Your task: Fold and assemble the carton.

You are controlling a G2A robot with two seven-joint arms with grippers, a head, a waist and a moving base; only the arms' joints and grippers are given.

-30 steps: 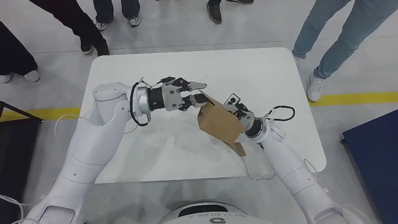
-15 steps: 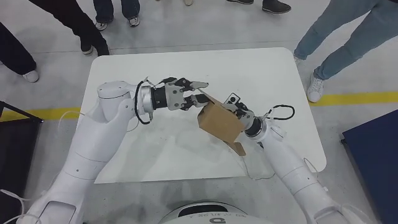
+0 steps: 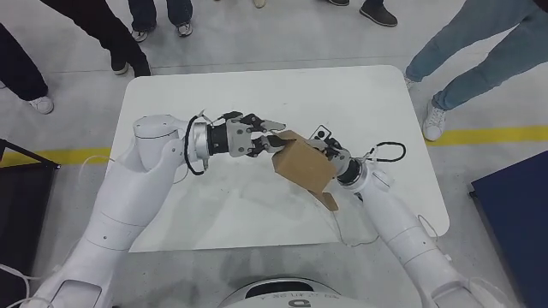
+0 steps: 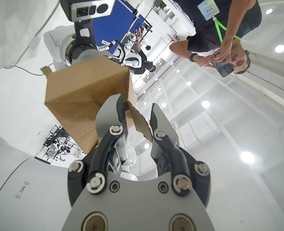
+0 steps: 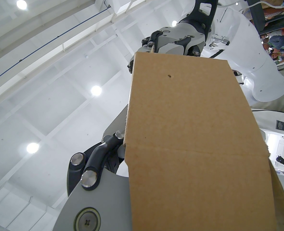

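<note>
The carton (image 3: 301,164), plain brown cardboard, is held tilted above the white worktop (image 3: 377,103), right of its middle. The right hand (image 3: 330,156) grips it from the right, with one panel running down into the hand. The left hand (image 3: 272,133) meets the carton's far left corner, its fingers narrowly apart with a loose flap (image 4: 139,122) between them. A small printed mark (image 4: 21,189) sits on the left wrist housing. Grey floor surrounds the worktop, crossed by a yellow line (image 3: 492,134) on the right, with a blue panel (image 3: 518,214) at the near right.
</note>
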